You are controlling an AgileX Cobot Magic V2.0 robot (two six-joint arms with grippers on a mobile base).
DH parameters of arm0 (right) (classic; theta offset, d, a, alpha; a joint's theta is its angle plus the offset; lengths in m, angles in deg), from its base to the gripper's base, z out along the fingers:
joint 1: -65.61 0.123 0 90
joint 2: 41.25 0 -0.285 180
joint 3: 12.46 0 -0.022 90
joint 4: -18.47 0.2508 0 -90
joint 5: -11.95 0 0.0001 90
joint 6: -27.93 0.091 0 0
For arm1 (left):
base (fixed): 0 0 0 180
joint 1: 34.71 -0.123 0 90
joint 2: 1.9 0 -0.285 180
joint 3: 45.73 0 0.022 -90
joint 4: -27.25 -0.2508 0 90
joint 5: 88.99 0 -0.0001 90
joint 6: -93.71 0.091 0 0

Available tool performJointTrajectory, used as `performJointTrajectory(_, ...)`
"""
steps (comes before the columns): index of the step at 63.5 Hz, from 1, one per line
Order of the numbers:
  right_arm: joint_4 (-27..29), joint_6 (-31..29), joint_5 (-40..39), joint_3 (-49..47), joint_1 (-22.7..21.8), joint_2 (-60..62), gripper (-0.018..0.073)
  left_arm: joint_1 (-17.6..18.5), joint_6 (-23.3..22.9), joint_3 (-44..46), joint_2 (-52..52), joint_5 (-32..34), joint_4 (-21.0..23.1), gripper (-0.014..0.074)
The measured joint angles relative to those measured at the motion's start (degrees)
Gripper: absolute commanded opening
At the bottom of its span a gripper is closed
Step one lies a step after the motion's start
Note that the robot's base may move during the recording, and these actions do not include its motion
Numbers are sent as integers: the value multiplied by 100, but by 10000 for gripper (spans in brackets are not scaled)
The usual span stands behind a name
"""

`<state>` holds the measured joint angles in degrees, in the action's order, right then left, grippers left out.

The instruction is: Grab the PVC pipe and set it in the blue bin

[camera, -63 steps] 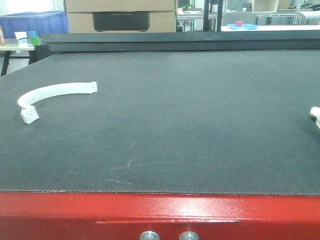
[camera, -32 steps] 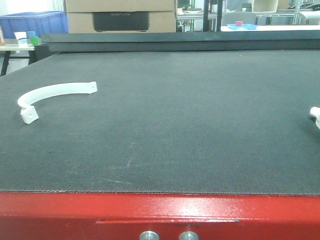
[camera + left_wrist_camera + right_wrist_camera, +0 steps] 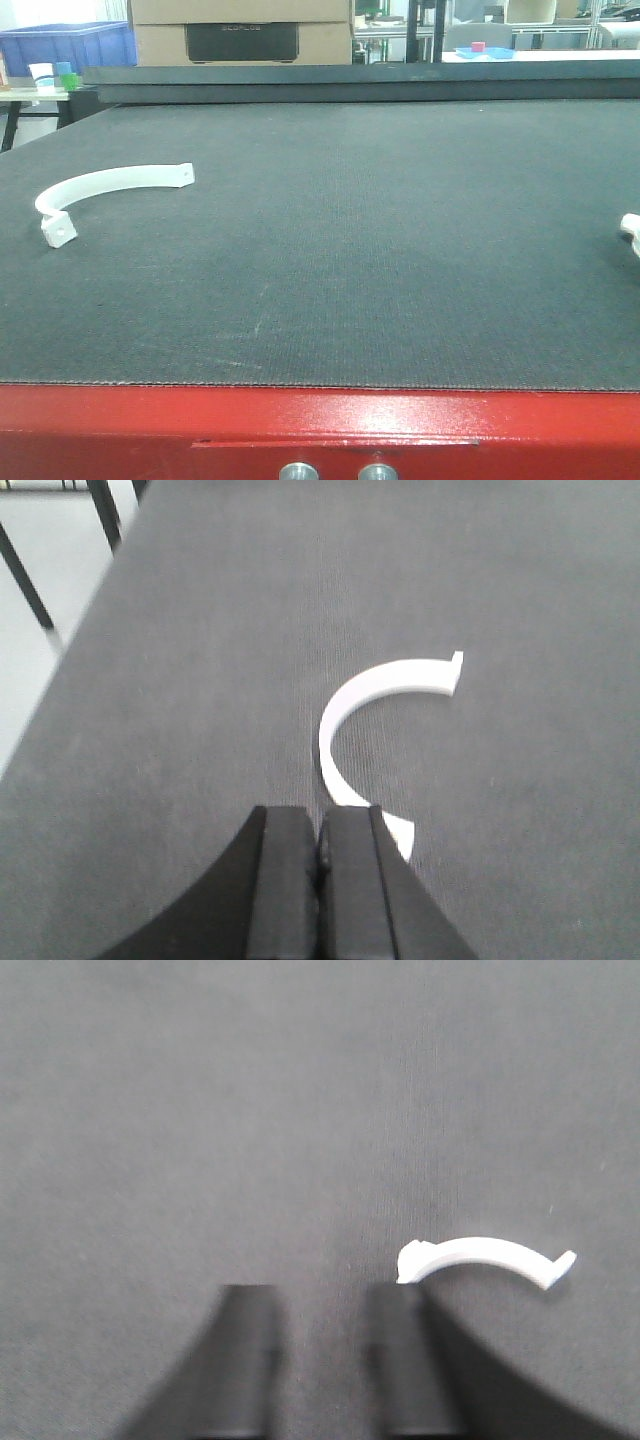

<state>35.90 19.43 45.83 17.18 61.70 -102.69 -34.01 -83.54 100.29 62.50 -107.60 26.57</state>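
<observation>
L claw [image 3: 320,820]: fingers pressed together, nothing between them, hanging low over the mat [image 3: 380,230]. L pipe [image 3: 352,692], a white half-ring, lies flat right in front. Its near end sits just off the tip of the claw's right finger and is partly hidden by it. From there the arc sweeps away fwd and hooks right, so the open side faces right. The chord runs roughly along the claw's line of sight, leaning a bit right.

R claw [image 3: 322,1300]: fingers spread, empty, view blurry. R pipe [image 3: 485,1252], a 2nd white arc, lies flat just ahead of the right finger's tip, to the right of the gap and not in it. Its chord runs crosswise, w/ the hump pointing away from the claw.

Front view shows no arms. One arc is at the mat's left, the other is cut by the right edge of frame, well apart. Bin [image 3: 70,45] is far back-left, beyond the mat.

Judgement: nothing grabbed yet, approach stage. Each claw has its own arc close. L arm is on the bin side but must open first, then shift slightly right to straddle the near end. R claw is ready but needs a sidestep right, and since the band lies crosswise, prob. a wrist turn too.
</observation>
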Motion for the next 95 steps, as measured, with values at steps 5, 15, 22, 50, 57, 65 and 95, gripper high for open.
performJointTrajectory(5, 0, 0, -13, 0, 0, -212, 323, 0, 0, 0, 183, -36, 11, 71)
performJointTrajectory(15, 0, 0, -100, 0, 0, -733, 330, 0, 0, 25, 541, -36, 20, 155)
performJointTrajectory(22, 0, 0, -104, -72, 0, -1175, 330, 0, 0, 106, 826, -36, 32, 199)
performJointTrajectory(50, -167, -12, -60, -390, 0, -2334, 330, 0, 0, 443, 1578, 220, 101, 288)
performJointTrajectory(57, -349, -12, -60, -390, 0, -2466, 330, 0, 0, 464, 1713, 453, 101, 288)
performJointTrajectory(65, -432, -12, -60, -390, 0, -2631, 330, 0, 0, 464, 1902, 656, 101, 288)
performJointTrajectory(95, -597, -22, -70, -390, 0, -3339, 330, 0, 0, 464, 2481, 1146, 108, 288)
